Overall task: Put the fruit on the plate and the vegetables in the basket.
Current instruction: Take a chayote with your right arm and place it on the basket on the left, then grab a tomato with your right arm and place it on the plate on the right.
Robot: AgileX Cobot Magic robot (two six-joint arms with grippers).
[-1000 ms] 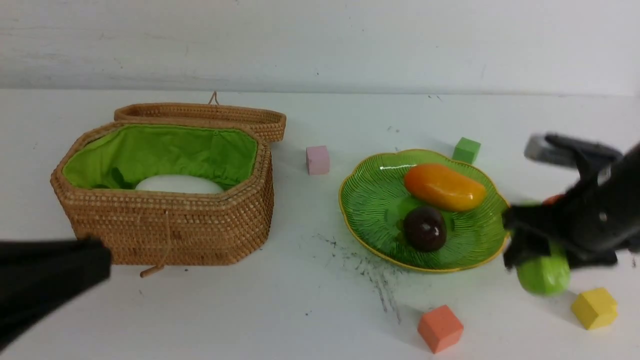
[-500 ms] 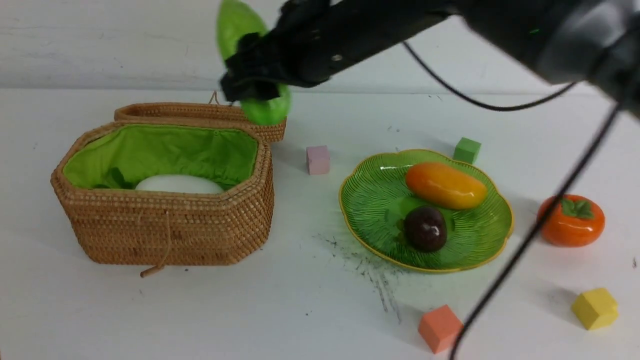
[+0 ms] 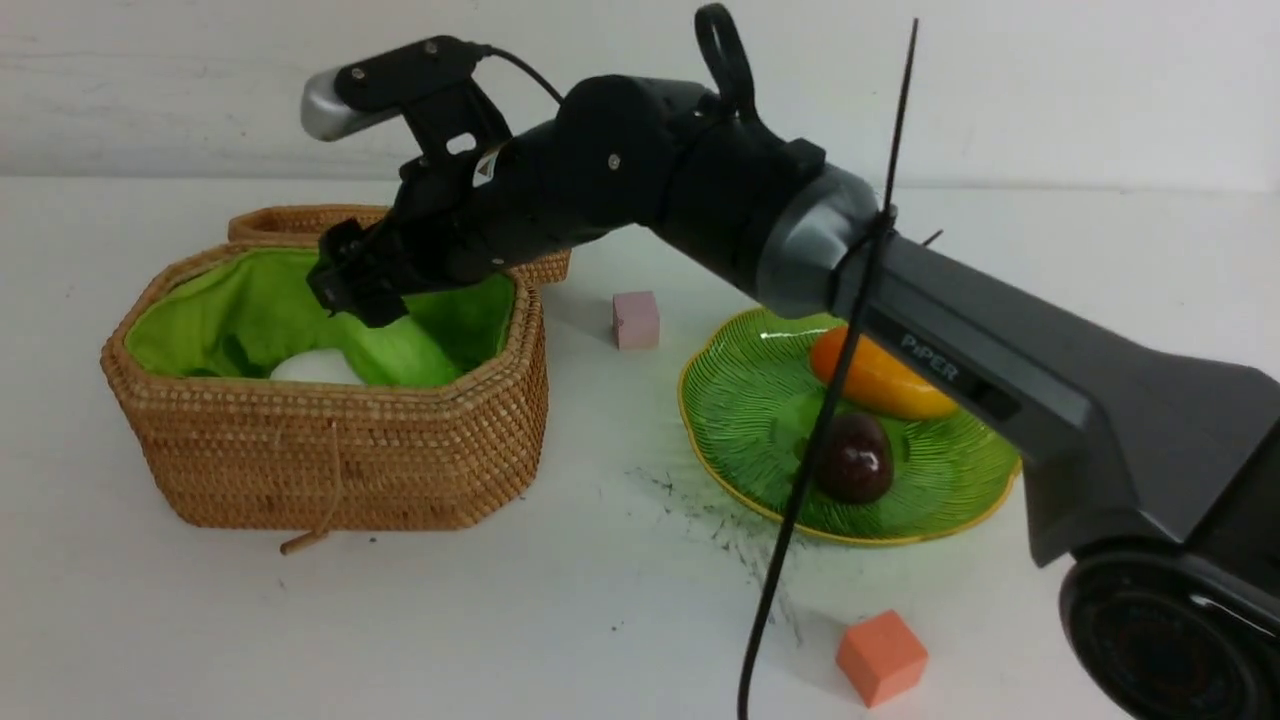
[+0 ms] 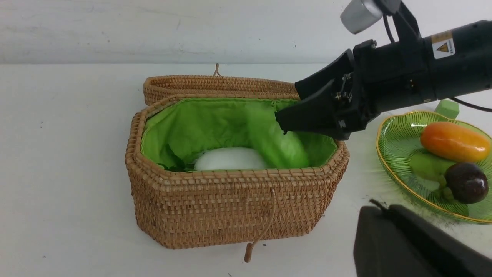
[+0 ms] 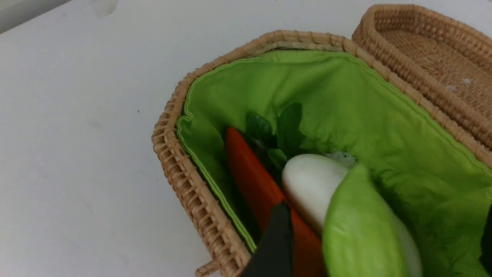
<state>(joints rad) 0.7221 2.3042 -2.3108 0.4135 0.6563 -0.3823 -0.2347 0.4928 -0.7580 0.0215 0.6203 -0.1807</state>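
Basket, at nine o'clock of the plate, holds radish, carrot and cucumber; right gripper spread wide above it, gripping nothing. Plate holds mango and mangosteen.

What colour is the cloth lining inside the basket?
The lining is bright green, clearest in the right wrist view.

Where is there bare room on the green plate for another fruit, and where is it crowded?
The ribbed green plate is bare on its left side, bordered by its yellow rim, the orange-yellow mango and the dark purple mangosteen. The middle and right are crowded: both fruits lie there, and the right arm crosses that side in the front view.
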